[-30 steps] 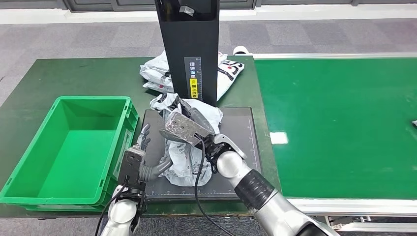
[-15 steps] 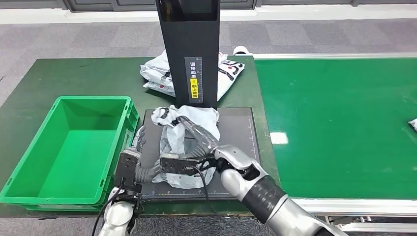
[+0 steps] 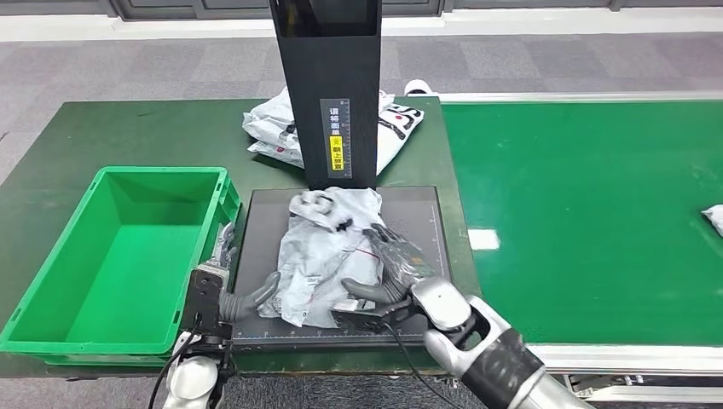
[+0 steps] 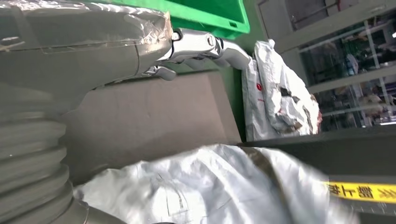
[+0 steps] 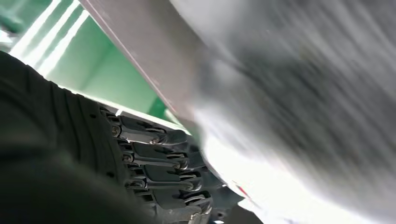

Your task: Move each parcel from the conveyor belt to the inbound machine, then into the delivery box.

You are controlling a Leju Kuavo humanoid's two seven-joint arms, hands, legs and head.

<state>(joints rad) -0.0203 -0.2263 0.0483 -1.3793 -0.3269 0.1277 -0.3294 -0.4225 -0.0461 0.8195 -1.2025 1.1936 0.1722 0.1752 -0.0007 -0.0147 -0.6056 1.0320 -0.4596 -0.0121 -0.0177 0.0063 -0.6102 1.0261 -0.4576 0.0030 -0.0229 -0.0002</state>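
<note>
The crinkled grey plastic parcel bag [image 3: 328,256] looks glossy beside the fingers. The black scanner plate [image 3: 426,213] under it is matt; the green plastic crate [image 3: 128,256] is smooth.

The right arm [image 3: 503,366] is silver, with a black ribbed cuff and a rounded silver wrist behind dark fingers [image 3: 394,254]. The left hand [image 3: 223,285] has a black boxy back, a thick grey thumb and seemingly film-wrapped covers. Thin black cables trail from both wrists.

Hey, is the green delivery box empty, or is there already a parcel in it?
Empty. The head view shows the green delivery box with its bare floor, while the grey parcel lies outside it on the black scanner platform.
</note>
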